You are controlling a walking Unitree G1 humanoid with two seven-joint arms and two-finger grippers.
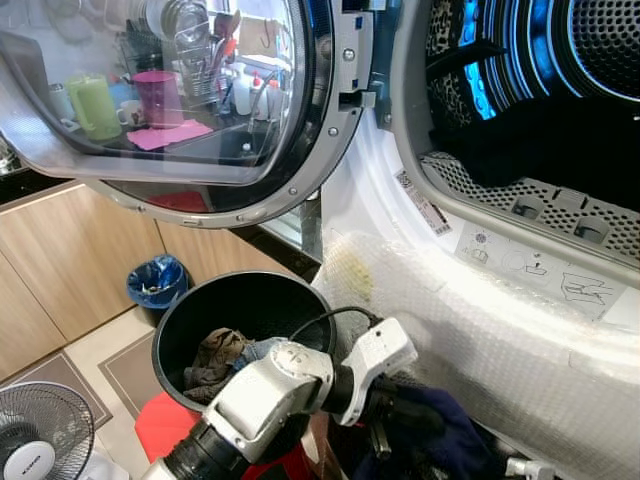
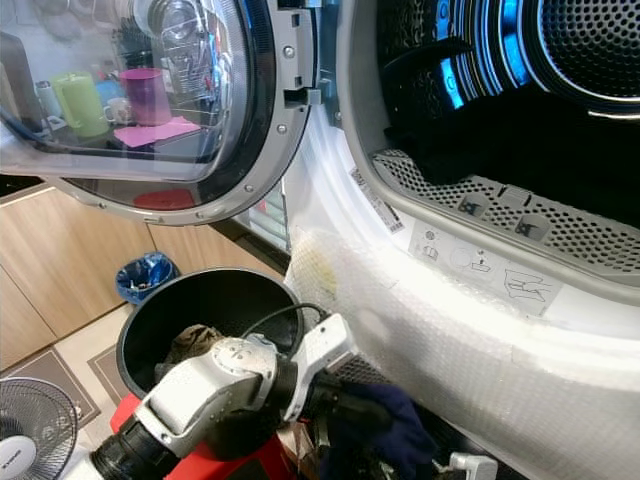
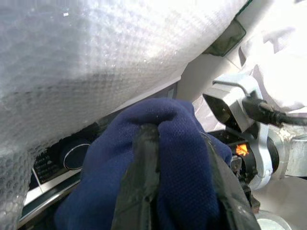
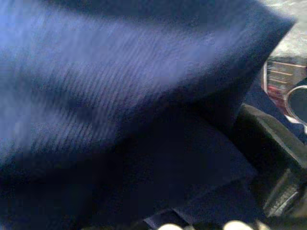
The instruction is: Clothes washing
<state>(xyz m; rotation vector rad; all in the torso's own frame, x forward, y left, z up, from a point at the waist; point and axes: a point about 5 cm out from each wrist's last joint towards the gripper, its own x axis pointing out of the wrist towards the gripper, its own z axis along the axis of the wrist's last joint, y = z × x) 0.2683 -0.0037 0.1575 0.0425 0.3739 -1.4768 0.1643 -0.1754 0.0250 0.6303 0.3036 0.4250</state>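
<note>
My left gripper (image 1: 420, 415) is low in front of the washer, shut on a navy blue garment (image 1: 450, 440). In the left wrist view its two black fingers (image 3: 144, 158) pinch a fold of that cloth (image 3: 163, 120). The same navy cloth (image 4: 120, 96) lies right up against the right wrist camera. The right arm's silver wrist (image 3: 249, 120) is just beyond the garment. A black laundry basket (image 1: 170, 330) beside my left arm holds a brownish garment (image 1: 215, 360). The washer drum (image 1: 560, 60) stands open above, with dark clothes (image 1: 520, 140) inside.
The round glass door (image 1: 180, 100) is swung open to the left, above the basket. Bubble wrap (image 1: 480, 330) covers the machine's front below the opening. A red stool (image 1: 160, 420) carries the basket. A blue-lined bin (image 1: 157, 282) and a fan (image 1: 40, 435) stand on the floor to the left.
</note>
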